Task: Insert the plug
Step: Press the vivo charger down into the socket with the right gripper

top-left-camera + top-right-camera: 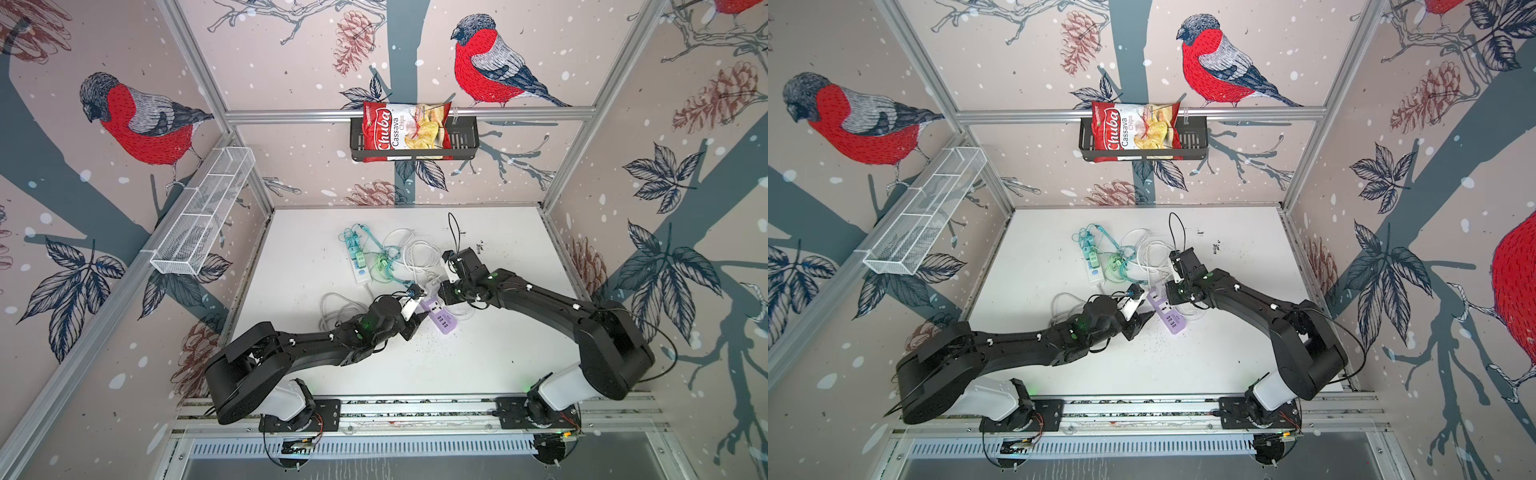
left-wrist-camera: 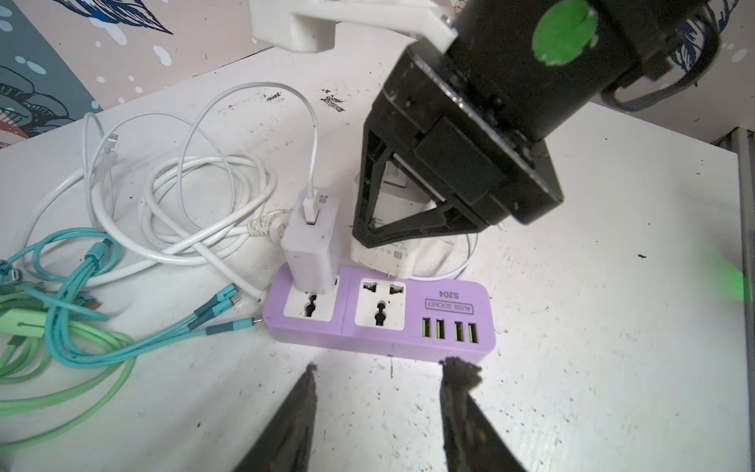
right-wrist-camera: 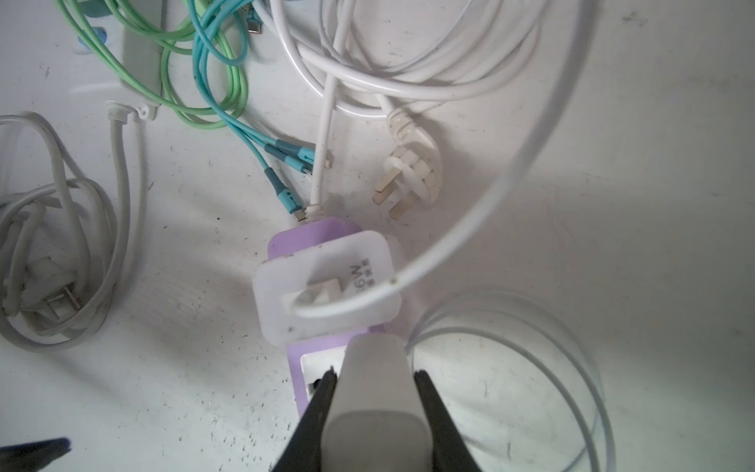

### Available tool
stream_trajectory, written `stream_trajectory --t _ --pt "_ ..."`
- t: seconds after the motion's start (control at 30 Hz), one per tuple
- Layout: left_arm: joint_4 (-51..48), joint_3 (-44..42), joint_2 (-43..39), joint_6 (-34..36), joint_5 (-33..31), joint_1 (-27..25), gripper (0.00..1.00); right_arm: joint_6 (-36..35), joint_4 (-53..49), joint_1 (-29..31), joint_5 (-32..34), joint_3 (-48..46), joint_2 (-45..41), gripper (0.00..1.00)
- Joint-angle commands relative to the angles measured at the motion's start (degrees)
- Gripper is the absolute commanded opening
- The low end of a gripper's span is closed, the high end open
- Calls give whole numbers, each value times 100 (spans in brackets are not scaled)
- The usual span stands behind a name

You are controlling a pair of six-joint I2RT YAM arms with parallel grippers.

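The right hand [image 3: 375,374] is clamped on the white plug [image 3: 376,425], holding it upright just over the far edge of the purple power strip [image 2: 457,294], with the prongs above the free socket [image 2: 380,304] and not yet in it. The left hand [image 2: 386,367] waits with its fingers apart at the strip's near edge, gripping nothing.

What worries me is that nothing pins the strip. If the prongs meet the socket face off-line, I'd expect the push to skid or tip it. The charger [image 2: 310,249] already seated in the next socket stands very near, so the plug's body could knock against it. Its white cable [image 3: 510,171] also arcs close overhead.

Past the charger's end lie a loose three-pin plug [image 3: 408,180] and the teal and green cables [image 2: 81,286], crowding that side. Beyond the USB end the surface [image 2: 613,327] lies bare, leaving room to shift.
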Motion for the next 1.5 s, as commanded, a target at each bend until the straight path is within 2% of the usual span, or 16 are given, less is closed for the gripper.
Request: stream_trajectory --t 0.0,0.4,0.7,0.83,1.33,1.4,1.47 --pt "292 9 33 44 42 -23 49 -37 -233 1 156 21 -42 0" --pt "320 34 139 59 101 -20 47 -153 14 211 -38 -83 -242 0" --pt "273 81 159 37 140 -18 47 -115 -1 382 334 -127 -6 0" --pt "258 83 167 35 137 -24 47 -98 18 392 228 -85 -67 0" --pt "249 62 163 46 118 -25 46 -95 -461 401 801 123 154 0" --pt "218 79 172 54 95 -25 46 27 -724 421 1173 217 214 0" --pt "161 94 159 41 89 -21 46 20 -674 444 1063 217 182 0"
